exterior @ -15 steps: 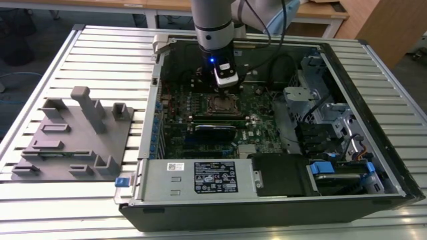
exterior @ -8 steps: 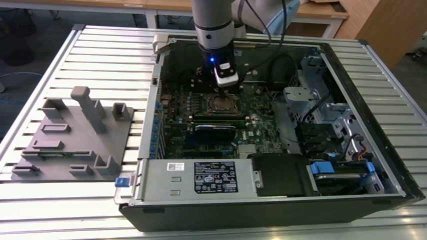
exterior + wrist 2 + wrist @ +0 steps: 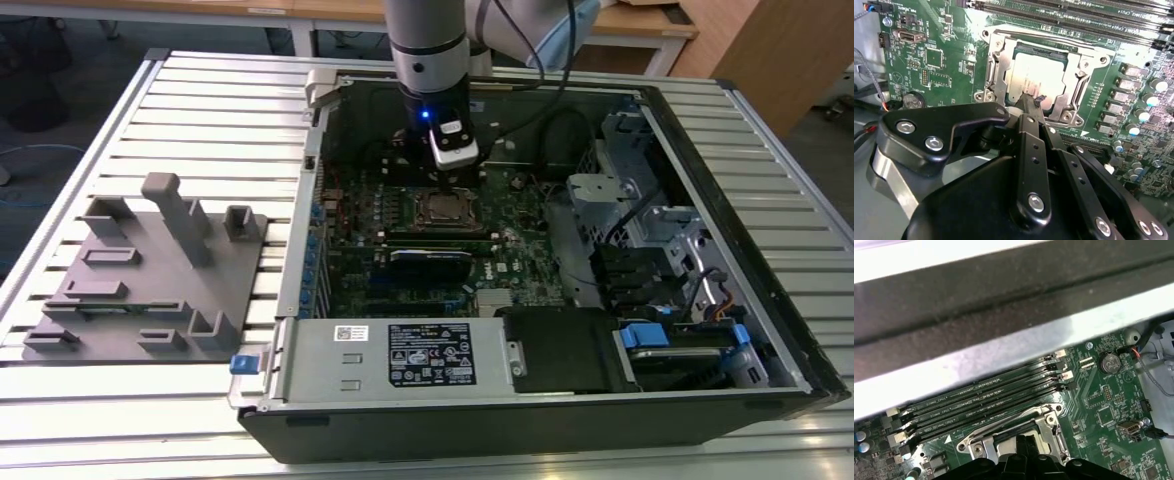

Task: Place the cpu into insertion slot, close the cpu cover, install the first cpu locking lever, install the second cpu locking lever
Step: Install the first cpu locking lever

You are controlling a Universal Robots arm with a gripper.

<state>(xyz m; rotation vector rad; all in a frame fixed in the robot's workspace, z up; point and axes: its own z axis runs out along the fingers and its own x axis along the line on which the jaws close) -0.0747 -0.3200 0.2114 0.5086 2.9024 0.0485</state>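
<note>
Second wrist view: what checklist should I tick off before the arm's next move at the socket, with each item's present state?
1. cpu lies flat in the insertion slot: ok.
2. cpu cover lies down around the chip: ok.
3. Locking lever along the cover is hooked down: cannot tell.
4. End effector is shut, with its tips at the cover's edge: ok.
5. Memory slots lie apart from the end effector: ok.
</note>
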